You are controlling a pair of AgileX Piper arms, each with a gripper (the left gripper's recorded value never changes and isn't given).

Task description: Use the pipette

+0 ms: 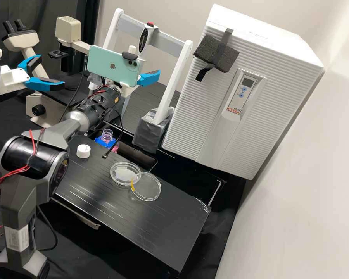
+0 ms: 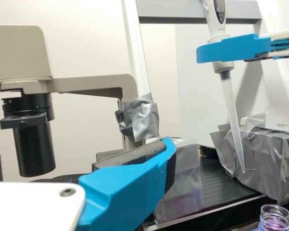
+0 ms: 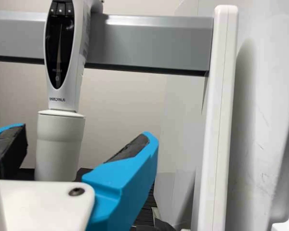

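Closest in the high view, the right arm (image 1: 31, 162) rises from the table (image 1: 163, 228) to the right end effector (image 1: 145, 77), up at the stand (image 1: 170, 81) where the pipette (image 1: 144, 38) hangs from the crossbar. Lower down on the table sit an uncapped bottle (image 1: 107, 137), its cap (image 1: 83, 151) and two dishes (image 1: 125, 172). The left end effector (image 1: 46, 71) hangs well apart by the microscope (image 1: 35, 108), spread wide and holding nothing.

From the left wrist view, the pipette points straight down, its tip over the stand's taped foot, with the bottle near and lower. One blue finger (image 2: 231, 48) of the right end effector crosses its barrel.

From the right wrist view, the white barrel stands between that end effector's two fingers, close to one with a visible gap to the other. It is open and straddles the pipette without clamping it.

This looks like the grasp step. The next move calls for closing squarely on the barrel, then lifting it off the crossbar without swinging the tip.
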